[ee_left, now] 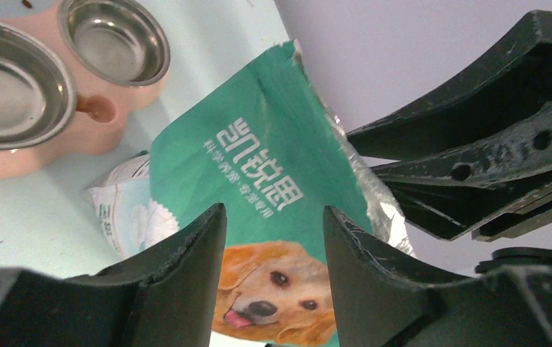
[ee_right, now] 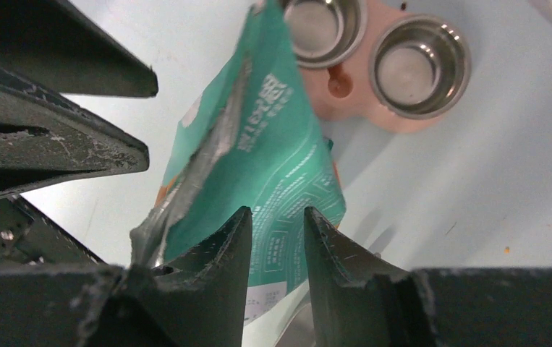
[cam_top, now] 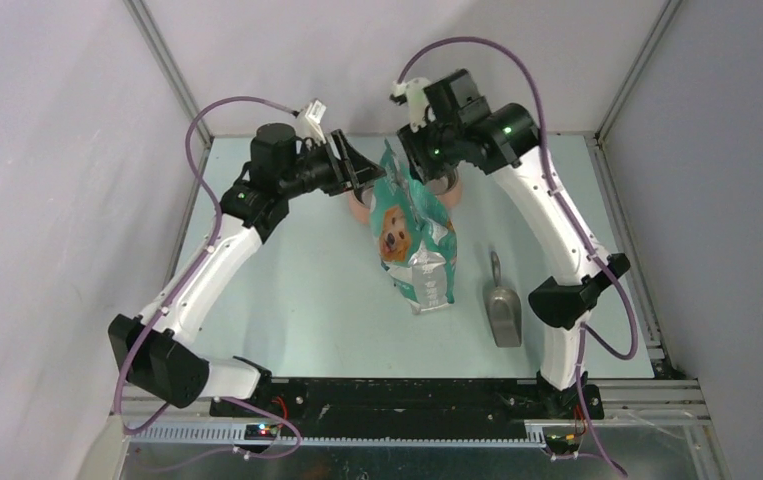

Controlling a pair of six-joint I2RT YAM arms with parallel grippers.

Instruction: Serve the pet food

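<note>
No kibble shows in any view. The teal-green foil bag [cam_top: 417,240] with the golden dog stands mid-table, its torn silver top edge up. My left gripper [cam_top: 369,172] is open just left of the bag's top; in the left wrist view [ee_left: 273,213] the bag [ee_left: 258,152] shows between its fingers without touching them. My right gripper [cam_top: 419,165] is open above the bag's top on the right; in the right wrist view [ee_right: 278,215] the bag [ee_right: 280,159] lies beyond its fingers. The pink stand [ee_left: 106,108] behind the bag holds two empty steel bowls [ee_right: 417,69].
A grey metal scoop [cam_top: 503,310] lies on the table right of the bag, handle pointing away. The pink stand [cam_top: 359,206] sits right behind the bag, close under both grippers. The two grippers are near each other; the right one shows in the left wrist view [ee_left: 475,166].
</note>
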